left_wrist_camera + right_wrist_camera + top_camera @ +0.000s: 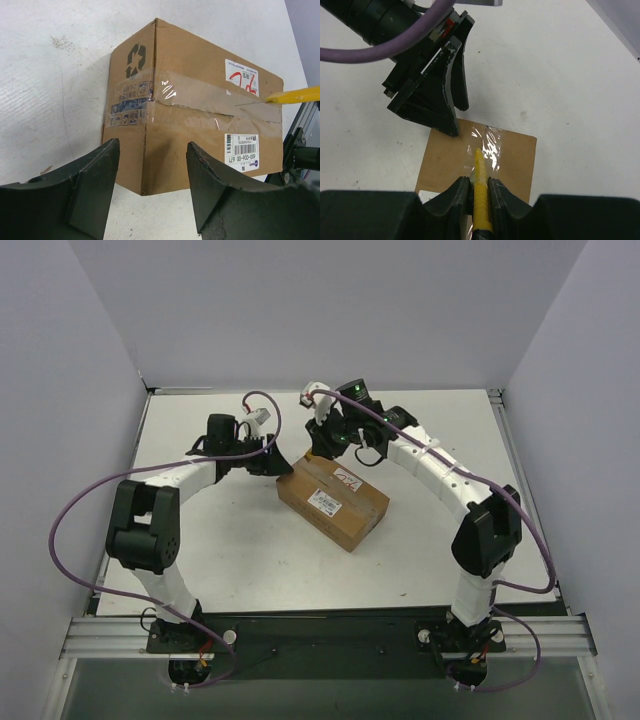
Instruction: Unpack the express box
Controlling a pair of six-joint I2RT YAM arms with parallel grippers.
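Express box (333,502), brown corrugated card sealed with glossy clear tape (200,95), sits mid-table (250,560). Right gripper (479,183) clamps a yellow knife (481,210), its blade seemingly on the tape. Left gripper (152,147) gapes wide at the box's left end.

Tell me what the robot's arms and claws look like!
Both the left arm and the right arm are white tubes with chunky black joints. A purple cable loops along each one. The left gripper and right gripper have two wide, black, wedge-shaped fingers with scuffed edges. A tiny green light glows near the right wrist.
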